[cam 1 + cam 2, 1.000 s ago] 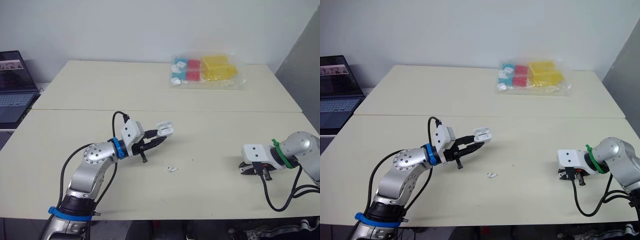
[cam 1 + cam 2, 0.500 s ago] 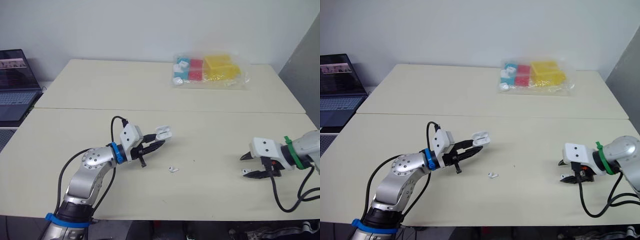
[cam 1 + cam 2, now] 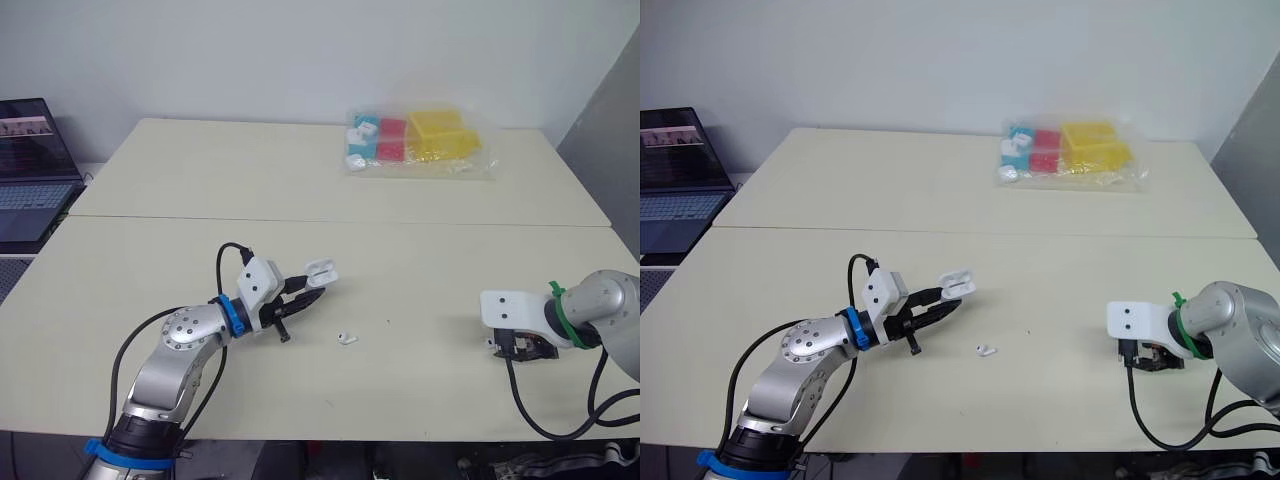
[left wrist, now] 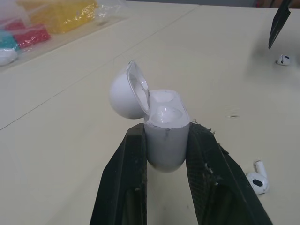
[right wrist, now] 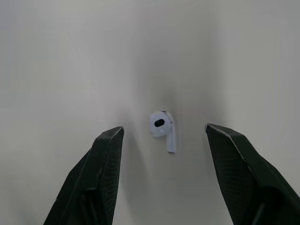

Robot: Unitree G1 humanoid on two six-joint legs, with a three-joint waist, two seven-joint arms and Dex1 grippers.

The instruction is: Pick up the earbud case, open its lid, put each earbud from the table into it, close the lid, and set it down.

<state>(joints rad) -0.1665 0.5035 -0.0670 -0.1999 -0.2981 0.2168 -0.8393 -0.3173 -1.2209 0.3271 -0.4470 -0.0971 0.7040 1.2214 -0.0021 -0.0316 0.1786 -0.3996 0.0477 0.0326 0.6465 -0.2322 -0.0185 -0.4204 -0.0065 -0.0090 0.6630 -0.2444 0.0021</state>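
Left gripper (image 3: 308, 292) clamps the open case (image 4: 165, 140). Right gripper (image 5: 164, 130), spread, straddles the 4 o'clock earbud (image 5: 162, 125); off-centre closing may flick it.

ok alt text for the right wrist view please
A white earbud lies on the pale table, centred in the gap between the two open black fingers of the right gripper, touching neither.

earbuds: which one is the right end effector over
The far-right earbud, lying between the open right end effector's fingers; the other earbud lies mid-table near the held case.
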